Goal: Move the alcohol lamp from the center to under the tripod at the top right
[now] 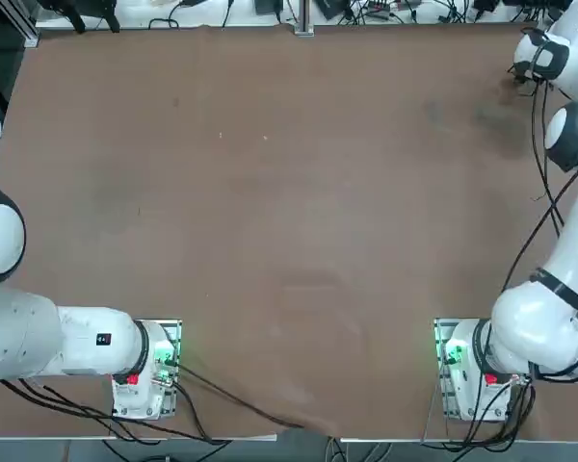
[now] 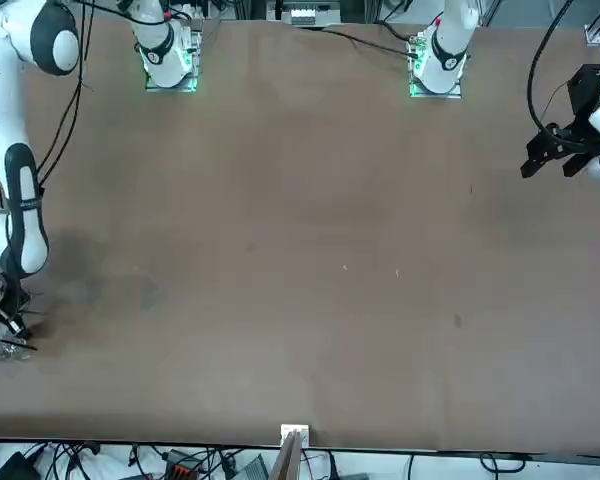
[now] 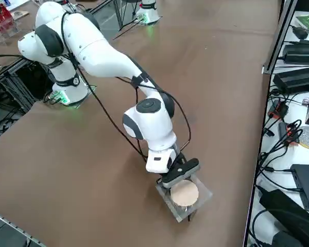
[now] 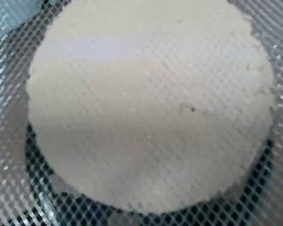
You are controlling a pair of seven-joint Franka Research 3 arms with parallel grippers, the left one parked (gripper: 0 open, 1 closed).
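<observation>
We found the right gripper (image 3: 179, 172) in its narrow, shut position, low over the far right part of the table (image 3: 92, 170), directly beside the round white disc (image 3: 184, 193) of the tripod. We could not tell whether anything was held in it. The disc lay flat on a square wire mesh (image 3: 201, 192), which extended past the disc on several sides. In the right side view, a short dark leg (image 3: 189, 217) showed below the edge of the mesh. In the right wrist view, the disc covered most of the mesh, and dark shapes showed through the openings around its rim. We could not make out the alcohol lamp or confirm its position; the space under the mesh was largely hidden. The right arm (image 1: 557, 289) extended from its base (image 1: 474, 371) along the right side of the table, with black cables (image 1: 542, 207) running beside it.
</observation>
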